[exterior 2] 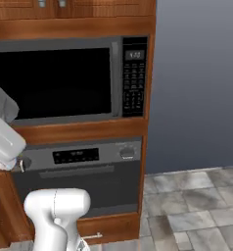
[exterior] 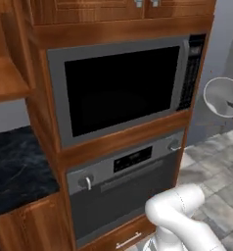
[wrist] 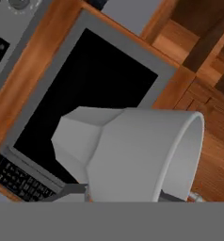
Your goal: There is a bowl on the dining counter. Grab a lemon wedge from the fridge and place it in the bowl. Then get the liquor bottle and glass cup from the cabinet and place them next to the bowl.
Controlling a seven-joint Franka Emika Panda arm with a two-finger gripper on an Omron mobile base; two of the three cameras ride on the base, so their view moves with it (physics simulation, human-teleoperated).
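The tool (wrist: 121,194) is clenched on the glass cup (wrist: 132,153): in the hand view its dark tips rise on either side of the pale grey-white tumbler, which lies directly ahead of them, with its long axis running obliquely across that view, open rim (wrist: 191,150) toward the right and faceted base toward the left. The cup also shows at the edges of both base views, carried high, level with the microwave (exterior: 121,86), well above the floor. Behind it stand that built-in microwave and the oven (exterior: 123,184) below, set in brown wood. A stretch of black marble-look worktop (exterior: 15,166) lies to the left in the left base view.

The cup seems to be in transit. The coming move probably turns on bringing it round upright, base down, for setting beside the bowl, wherever the dining counter lies from here.
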